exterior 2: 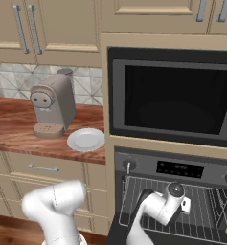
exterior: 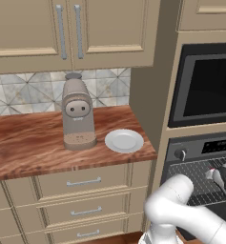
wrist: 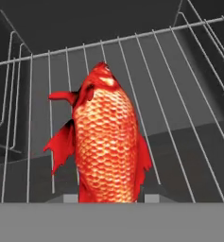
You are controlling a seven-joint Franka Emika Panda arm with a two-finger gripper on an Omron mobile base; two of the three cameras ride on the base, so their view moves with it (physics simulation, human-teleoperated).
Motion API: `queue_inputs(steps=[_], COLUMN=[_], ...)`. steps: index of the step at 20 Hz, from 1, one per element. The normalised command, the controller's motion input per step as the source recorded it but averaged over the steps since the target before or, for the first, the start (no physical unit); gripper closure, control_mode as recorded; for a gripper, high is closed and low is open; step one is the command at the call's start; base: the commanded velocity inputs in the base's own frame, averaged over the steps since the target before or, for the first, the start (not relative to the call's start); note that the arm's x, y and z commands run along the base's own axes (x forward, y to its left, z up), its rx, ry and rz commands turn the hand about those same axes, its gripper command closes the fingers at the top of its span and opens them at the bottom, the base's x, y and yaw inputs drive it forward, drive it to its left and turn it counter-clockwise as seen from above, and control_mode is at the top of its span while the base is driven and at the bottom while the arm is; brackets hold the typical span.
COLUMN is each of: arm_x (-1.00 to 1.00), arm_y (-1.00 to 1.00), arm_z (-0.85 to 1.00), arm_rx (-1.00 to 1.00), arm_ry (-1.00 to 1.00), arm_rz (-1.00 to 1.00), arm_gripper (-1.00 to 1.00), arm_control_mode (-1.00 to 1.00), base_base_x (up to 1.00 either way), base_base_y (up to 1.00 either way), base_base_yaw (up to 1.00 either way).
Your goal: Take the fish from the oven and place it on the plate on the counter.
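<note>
Closest to you, in the hand view, the fish point(wrist: 106, 142) rises straight up from the bottom edge, red-orange, scaled, head pointing away, fins spread to both sides. Its lower body sits right between the fingertips, which show on both sides of it, but you cannot tell whether the jaws are gripping it or merely standing around it. Behind the fish, the thin wires of the rack point(wrist: 179, 85) run away into the dark cavity.

In the right base view, your white arm bends up from the lower left and reaches into the open oven point(exterior 2: 175, 167). The gripper point(exterior 2: 184, 205) sits low over the wire rack, just under the dark grey control panel with its knob and digital display.

Above the oven is a black glass-fronted appliance point(exterior 2: 172, 98) in a grey frame.

Farther left, the reddish-brown counter point(exterior: 28, 143) runs over beige drawers. The plate point(exterior: 124, 140), round and white, lies near the counter's right end, bare. Just beside it, to the left, stands a beige coffee machine point(exterior: 77, 114), upright. Tiled wall and beige cupboards rise behind.
</note>
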Motion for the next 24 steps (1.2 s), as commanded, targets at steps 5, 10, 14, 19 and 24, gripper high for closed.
queue_inputs(steps=[5, 10, 14, 19, 24], arm_x=[-0.77, -0.92, -0.96, -0.64, -0.28], arm_y=[0.09, 0.24, 0.36, 0.68, 0.98], arm_z=[0.91, 0.94, 0.88, 0.81, 0.87], arm_rx=[0.06, 0.04, 0.01, 0.0, -0.03], arm_ry=[-0.06, -0.02, -0.04, -0.13, -0.11], arm_rz=[0.0, 0.0, 0.0, 0.02, 0.04], arm_gripper=[1.0, 1.0, 1.0, 1.0, 1.0], arm_control_mode=[-1.0, -1.0, -1.0, -1.0, -1.0], base_base_x=[0.0, 0.0, 0.0, 0.0, 0.0], base_base_y=[0.0, 0.0, 0.0, 0.0, 0.0], base_base_yaw=[0.0, 0.0, 0.0, 0.0, 0.0])
